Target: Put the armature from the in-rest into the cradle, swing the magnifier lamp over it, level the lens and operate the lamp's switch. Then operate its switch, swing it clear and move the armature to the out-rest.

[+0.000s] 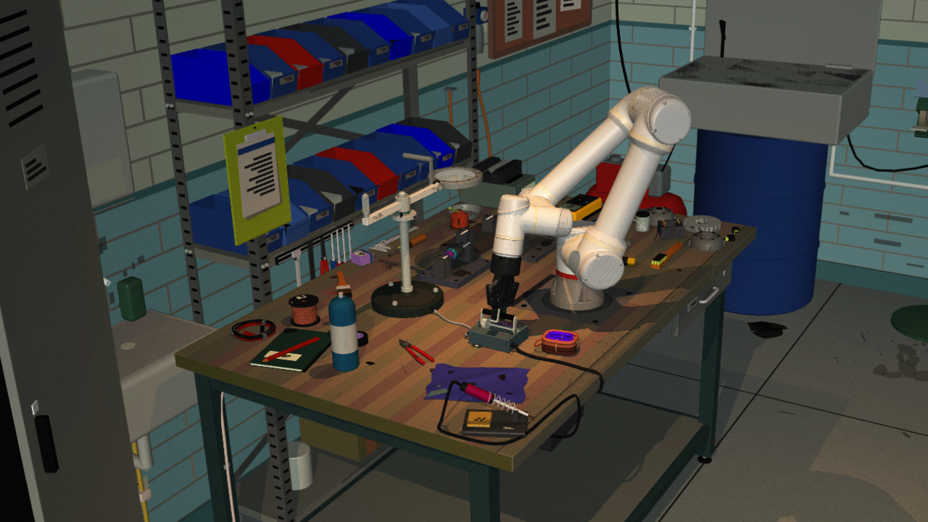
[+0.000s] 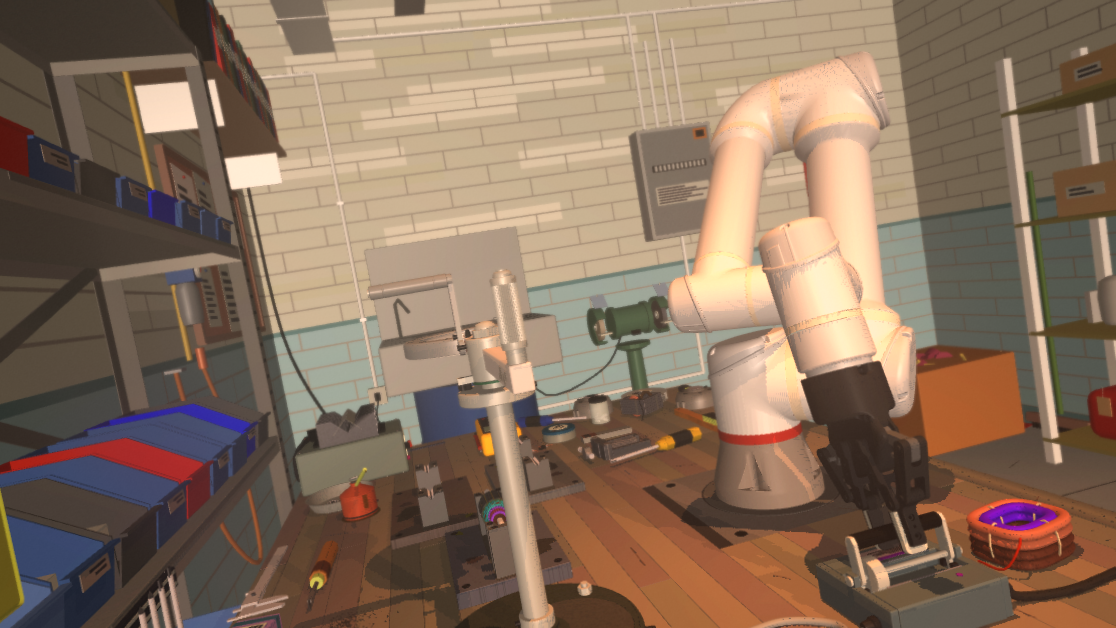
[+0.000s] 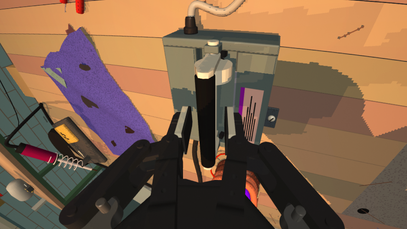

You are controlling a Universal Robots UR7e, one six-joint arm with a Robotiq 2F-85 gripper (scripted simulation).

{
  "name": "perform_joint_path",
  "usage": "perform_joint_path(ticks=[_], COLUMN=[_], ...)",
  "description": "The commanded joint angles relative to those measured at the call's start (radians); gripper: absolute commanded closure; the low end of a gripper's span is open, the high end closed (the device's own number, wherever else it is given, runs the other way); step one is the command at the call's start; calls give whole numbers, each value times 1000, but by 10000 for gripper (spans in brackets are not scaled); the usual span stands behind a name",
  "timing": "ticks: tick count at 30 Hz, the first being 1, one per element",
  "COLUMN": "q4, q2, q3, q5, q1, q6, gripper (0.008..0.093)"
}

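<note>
The armature (image 1: 458,252) (image 2: 494,512) sits in the cradle at the back of the bench, its windings banded in colours. The magnifier lamp's lens (image 1: 457,178) (image 2: 425,344) hangs on its arm above and behind the cradle, on a tall post (image 1: 407,253) (image 2: 517,461). The lamp's switch box (image 1: 497,335) (image 2: 913,582) (image 3: 220,85) lies near the front of the bench. Its black lever bar (image 2: 890,533) (image 3: 206,119) is raised. My gripper (image 1: 498,310) (image 2: 905,525) (image 3: 206,125) is over the box, open, with the bar between its fingers, and holds nothing.
A copper coil (image 1: 557,341) (image 2: 1018,531) lies right of the switch box. A purple cloth (image 1: 479,380) (image 3: 94,96), a soldering iron (image 1: 487,395) (image 3: 51,158) and red pliers (image 1: 415,350) lie toward the front edge. A blue bottle (image 1: 343,331) stands left.
</note>
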Motion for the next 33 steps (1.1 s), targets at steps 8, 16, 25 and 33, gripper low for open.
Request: perform_joint_path(ticks=[8,16,25,33], q4=[10,81,210,306], q2=[-7,-52,-125,-170], q3=[-4,-30,-87,-137], q5=[0,0,0,0], q1=[0,0,0,0], q6=[0,0,0,0], gripper=[634,634,634,634])
